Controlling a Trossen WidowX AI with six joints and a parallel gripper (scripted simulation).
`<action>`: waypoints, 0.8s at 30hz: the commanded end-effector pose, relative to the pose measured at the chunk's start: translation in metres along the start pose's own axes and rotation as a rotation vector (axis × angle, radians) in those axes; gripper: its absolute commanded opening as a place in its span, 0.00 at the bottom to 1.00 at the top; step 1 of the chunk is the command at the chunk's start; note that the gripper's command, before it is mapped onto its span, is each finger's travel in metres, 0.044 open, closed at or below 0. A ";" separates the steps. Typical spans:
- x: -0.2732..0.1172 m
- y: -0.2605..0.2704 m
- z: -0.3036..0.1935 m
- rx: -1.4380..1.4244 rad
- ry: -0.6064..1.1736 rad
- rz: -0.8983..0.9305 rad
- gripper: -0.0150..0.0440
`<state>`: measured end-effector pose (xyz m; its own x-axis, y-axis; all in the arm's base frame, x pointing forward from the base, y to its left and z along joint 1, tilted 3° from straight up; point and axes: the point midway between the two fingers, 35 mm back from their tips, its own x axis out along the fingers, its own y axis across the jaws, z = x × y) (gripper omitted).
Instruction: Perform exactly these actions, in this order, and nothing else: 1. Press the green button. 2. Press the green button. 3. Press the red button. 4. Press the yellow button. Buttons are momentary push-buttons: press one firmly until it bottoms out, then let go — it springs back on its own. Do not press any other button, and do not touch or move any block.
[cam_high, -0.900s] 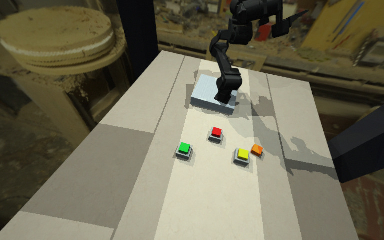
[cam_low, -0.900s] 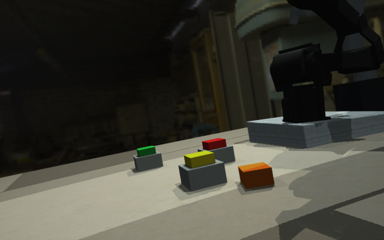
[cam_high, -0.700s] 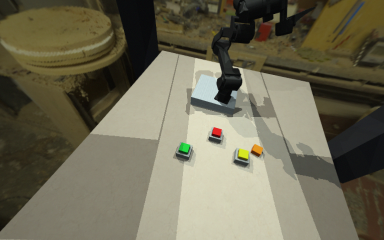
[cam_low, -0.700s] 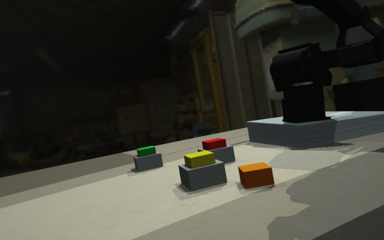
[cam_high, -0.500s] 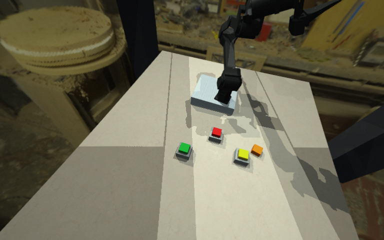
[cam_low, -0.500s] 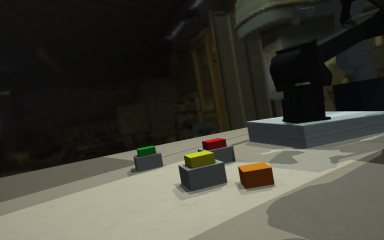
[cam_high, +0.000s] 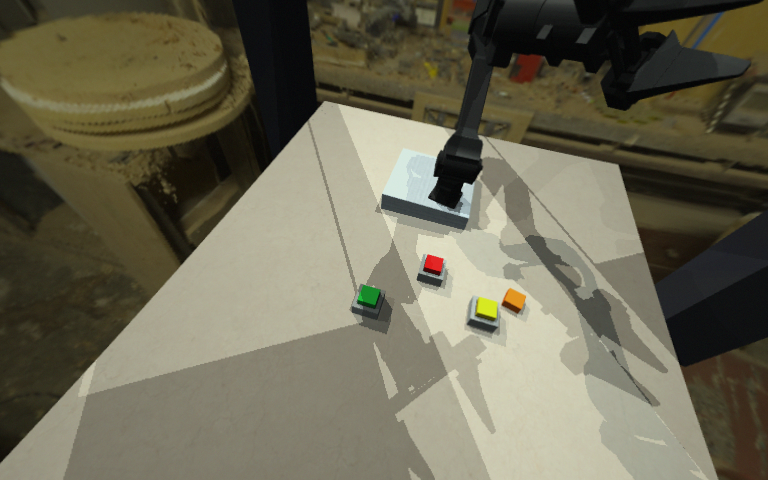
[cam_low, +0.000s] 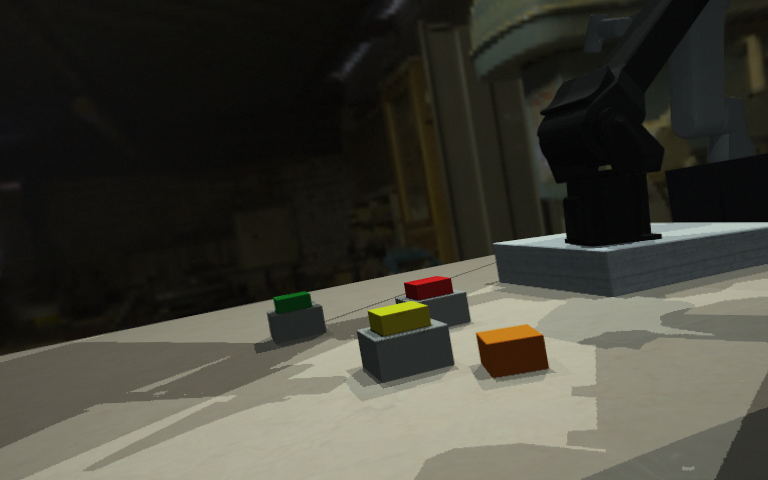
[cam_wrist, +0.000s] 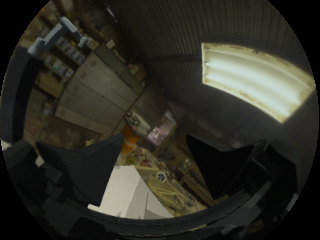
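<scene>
The green button (cam_high: 369, 296) (cam_low: 292, 302), the red button (cam_high: 433, 264) (cam_low: 428, 287) and the yellow button (cam_high: 486, 308) (cam_low: 399, 318) each stand raised on a grey base on the table. Green is at the left, red nearer the arm's base, yellow to the right of both in the top view. My gripper (cam_high: 754, 33) (cam_wrist: 155, 138) is open and empty, high up at the top right of the top view, far from all the buttons. Its fingers spread wide in the wrist view. It is out of the exterior view.
An orange block (cam_high: 514, 300) (cam_low: 512, 350) lies close beside the yellow button's base, on the right. The arm stands on a pale slab (cam_high: 407, 180) (cam_low: 543, 268) behind the buttons. Dark posts (cam_high: 283, 67) (cam_high: 722, 288) rise beside the table (cam_high: 237, 271). The wrist view mostly shows a ceiling lamp and the room.
</scene>
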<state>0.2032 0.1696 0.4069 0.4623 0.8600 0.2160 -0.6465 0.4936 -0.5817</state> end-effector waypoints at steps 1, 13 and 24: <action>0.011 -0.029 -0.073 0.213 0.294 -0.077 0.93; -0.046 -0.044 -0.245 0.672 1.049 -0.223 0.93; -0.163 -0.007 -0.324 1.043 1.803 -0.225 0.93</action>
<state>0.3534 0.0317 0.1635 0.4126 0.2072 -0.8870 -0.3847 0.9223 0.0365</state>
